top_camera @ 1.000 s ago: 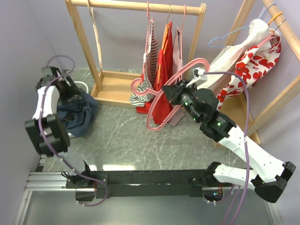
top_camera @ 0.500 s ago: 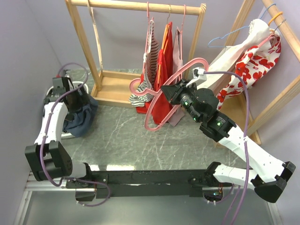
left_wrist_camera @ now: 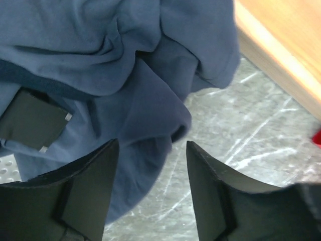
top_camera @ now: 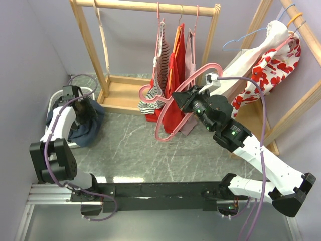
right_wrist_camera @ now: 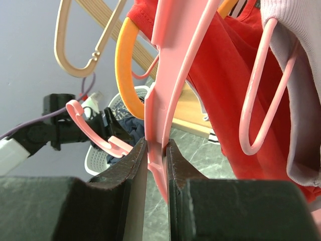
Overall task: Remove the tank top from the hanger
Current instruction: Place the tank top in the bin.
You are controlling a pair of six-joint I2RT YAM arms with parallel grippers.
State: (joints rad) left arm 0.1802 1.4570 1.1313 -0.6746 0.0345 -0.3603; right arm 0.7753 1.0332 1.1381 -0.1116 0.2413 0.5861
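Observation:
A dark blue tank top (top_camera: 86, 125) lies crumpled at the table's left, partly over a white basket (top_camera: 51, 111). My left gripper (top_camera: 82, 110) hangs over it. In the left wrist view the left gripper (left_wrist_camera: 153, 145) is open, with the tank top (left_wrist_camera: 115, 60) and bare table showing between its fingers, which hold nothing. A black label (left_wrist_camera: 32, 120) sits on the cloth. A bare pink hanger (top_camera: 158, 128) is held in mid-air at the centre by my right gripper (top_camera: 176, 98). In the right wrist view the right gripper (right_wrist_camera: 156, 143) is shut on the hanger (right_wrist_camera: 161, 75).
A wooden rack (top_camera: 145, 6) at the back holds striped, red (top_camera: 173, 75) and pale pink garments on hangers. A second rack at the right carries a white and red floral garment (top_camera: 273, 65) and a blue wire hanger (top_camera: 241, 40). Purple walls close in on both sides.
My left arm has swung in from the far left and lowered its gripper over the blue tank top. Its jaws have narrowed a little. The right arm and hanger have stayed put.

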